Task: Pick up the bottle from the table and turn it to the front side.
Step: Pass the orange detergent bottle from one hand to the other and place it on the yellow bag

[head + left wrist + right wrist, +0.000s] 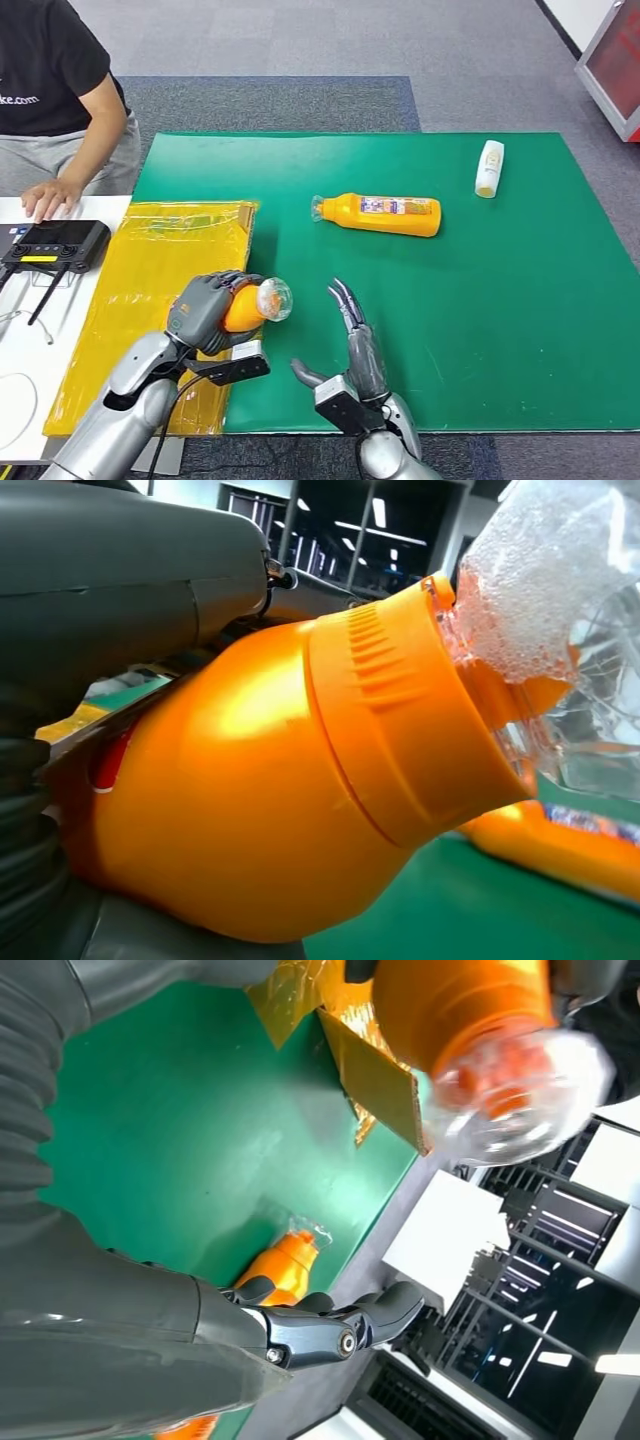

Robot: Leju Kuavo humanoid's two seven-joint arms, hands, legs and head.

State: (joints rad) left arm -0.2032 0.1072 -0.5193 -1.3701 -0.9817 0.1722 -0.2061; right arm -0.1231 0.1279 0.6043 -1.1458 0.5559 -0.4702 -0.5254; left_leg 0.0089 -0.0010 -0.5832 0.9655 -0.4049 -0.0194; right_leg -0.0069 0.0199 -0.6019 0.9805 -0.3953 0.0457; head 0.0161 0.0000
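An orange bottle (245, 306) is grasped in the left hand (202, 312) and lifted above the near edge of the green mat (528, 330), beside the yellow sheet (151, 280). Its long axis is shown tilted upward, the clear cap (274, 298) pointed toward the right hand (355, 345). The right hand is held released, fingers spread and upright, just beside the cap yet apart from it, and is judged well placed to assist the turn. A second orange bottle (381, 214) is seen lying flat farther out on the mat, a white bottle (490, 168) well beyond. Open mat is left to the right for rotation; a person's hand (49, 197) rests near a controller (53, 243)
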